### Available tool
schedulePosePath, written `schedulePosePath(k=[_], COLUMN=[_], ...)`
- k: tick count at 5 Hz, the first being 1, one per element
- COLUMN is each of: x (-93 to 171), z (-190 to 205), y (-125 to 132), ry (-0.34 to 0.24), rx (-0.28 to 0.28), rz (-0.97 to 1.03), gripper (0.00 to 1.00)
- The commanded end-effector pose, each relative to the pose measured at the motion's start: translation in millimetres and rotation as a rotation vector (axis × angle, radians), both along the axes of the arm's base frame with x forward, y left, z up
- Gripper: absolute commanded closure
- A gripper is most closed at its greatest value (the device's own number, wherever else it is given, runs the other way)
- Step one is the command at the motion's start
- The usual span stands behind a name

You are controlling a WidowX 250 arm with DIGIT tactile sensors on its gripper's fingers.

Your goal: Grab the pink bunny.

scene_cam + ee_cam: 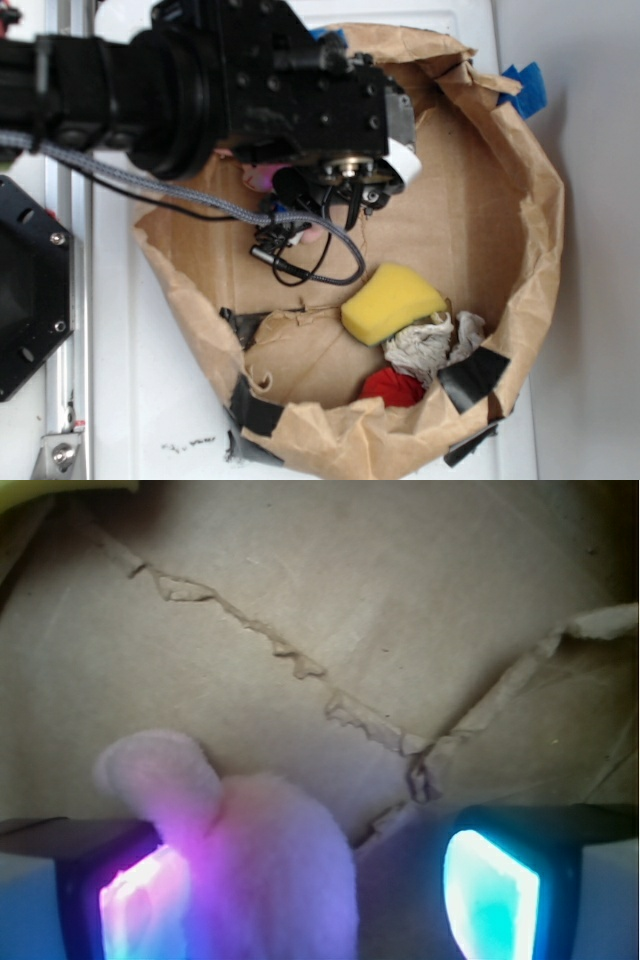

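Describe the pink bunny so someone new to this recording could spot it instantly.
Find the brown paper basin on the white table. The pink bunny lies in it under the black gripper, between its glowing pads. It alone is pale pink and fuzzy; the yellow sponge is smooth.

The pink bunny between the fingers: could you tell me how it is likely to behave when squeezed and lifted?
The pink bunny looks like fuzzy plush, so it will probably compress rather than resist. Its ear curls limply, which suggests it would flop when lifted. It sits against one of the fingers, off-centre in the open gap, so it may shift sideways on closing.
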State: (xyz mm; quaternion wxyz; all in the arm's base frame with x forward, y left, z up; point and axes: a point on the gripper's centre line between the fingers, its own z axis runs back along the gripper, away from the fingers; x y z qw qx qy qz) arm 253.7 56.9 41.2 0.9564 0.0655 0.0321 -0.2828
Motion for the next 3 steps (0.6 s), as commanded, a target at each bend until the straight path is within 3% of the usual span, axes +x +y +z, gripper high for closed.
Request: schedulePosePath(k=[1, 2, 3], x=[15.1, 15.8, 16.2], z=[-12.2, -11.6, -9.8], y=[7.8, 7.4, 7.6], ry=[-0.015, -0.016, -0.012], rx=[0.068, 0.056, 0.051], rz=[0.032, 0.042, 0.041], gripper=[0.34, 1.0, 1.0])
